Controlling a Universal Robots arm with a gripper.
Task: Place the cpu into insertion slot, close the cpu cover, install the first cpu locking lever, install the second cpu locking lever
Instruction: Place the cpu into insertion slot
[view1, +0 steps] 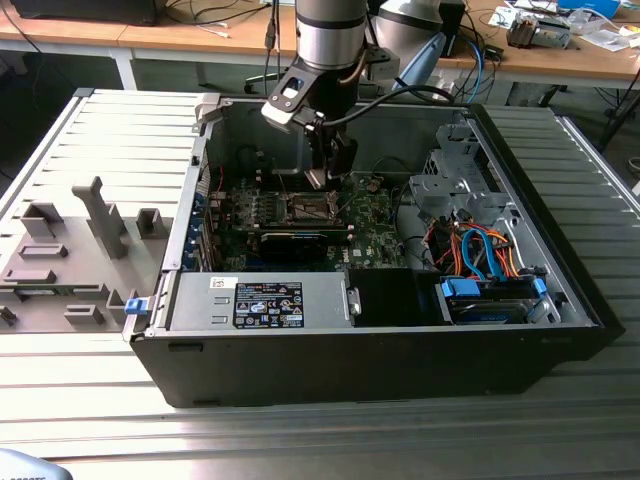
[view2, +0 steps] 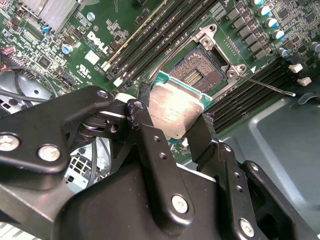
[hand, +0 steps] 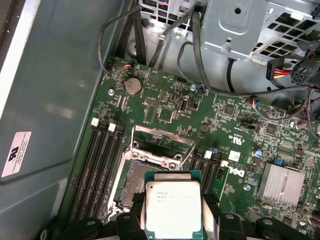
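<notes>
In both wrist views my gripper (view2: 174, 120) is shut on the cpu (view2: 172, 107), a flat square chip with a silver-grey top and green edge, one black finger (view2: 142, 122) on each side. The chip hangs just above and beside the insertion slot (view2: 199, 70), a dark square socket with bare contacts and a silver rim. From the first wrist view, the cpu (hand: 172, 205) overlaps the near edge of the insertion slot (hand: 134, 179). The cpu cover (hand: 162, 144) stands raised at the slot's far side. A thin locking lever (view2: 270, 86) sticks out, unlatched. The exterior view has the gripper (view1: 322, 178) low inside the case.
Black memory slots (hand: 100, 165) flank the socket on both sides. A finned heatsink (hand: 282, 182) sits nearby. Cables and a grey drive cage (view1: 450, 185) fill the case's right side in the exterior view; a black card (view1: 295, 242) and power supply (view1: 265, 300) lie nearer.
</notes>
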